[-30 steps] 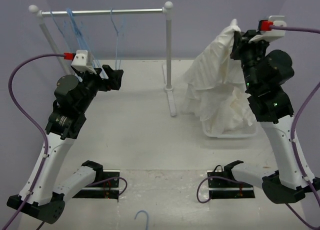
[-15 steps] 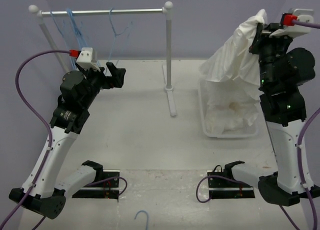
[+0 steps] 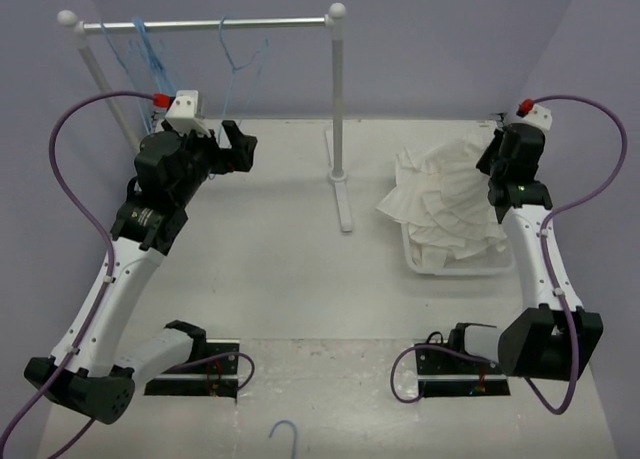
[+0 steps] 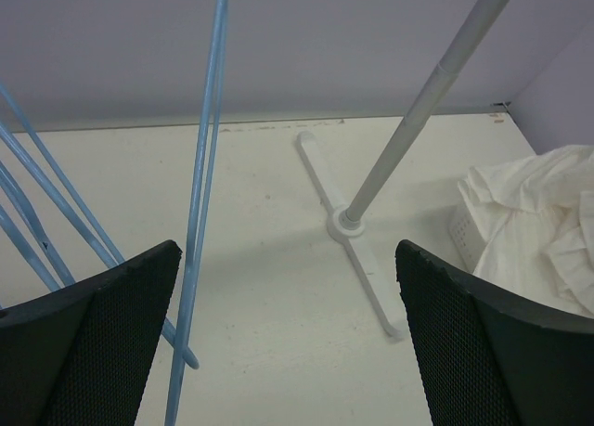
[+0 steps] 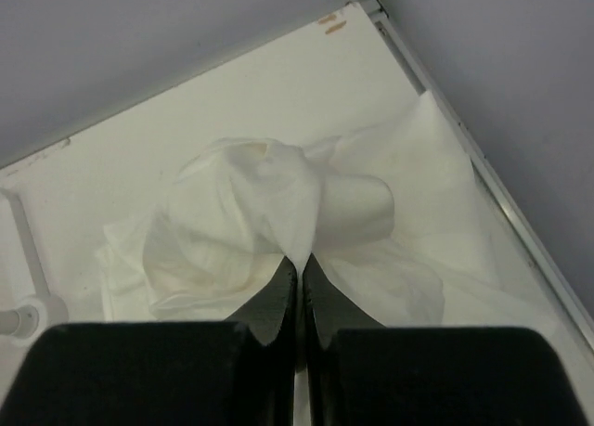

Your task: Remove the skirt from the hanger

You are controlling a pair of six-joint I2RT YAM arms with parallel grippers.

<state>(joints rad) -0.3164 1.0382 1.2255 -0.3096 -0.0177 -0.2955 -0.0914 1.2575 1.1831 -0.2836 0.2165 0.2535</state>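
The right gripper [image 5: 299, 264] has its two black fingers pressed together, and a thin fold of the skirt [image 5: 251, 203] is pinched at their tips. The cloth is white, thin and a little sheer. It is gathered to a point at the tips and spreads in soft ruffled tiers over the white basket [image 3: 440, 267]. Where the skirt ends and other white cloth under it begins is hard to tell.

The left gripper [image 4: 290, 342] stands wide and holds nothing. Its fingers [image 4: 102, 352] have black mesh-like pads, cut off by the lower edge of the wrist view. Between them, close to the finger on the left of that view, hangs the hanger [image 4: 202, 194]. It is a thin, bare, light-blue wire, and its hook is out of that view. More blue hangers [image 4: 46, 199] hang beside it. Beyond stands the silver rail [image 3: 230, 23] on white posts. The skirt lies well apart from the left fingers, on their right.
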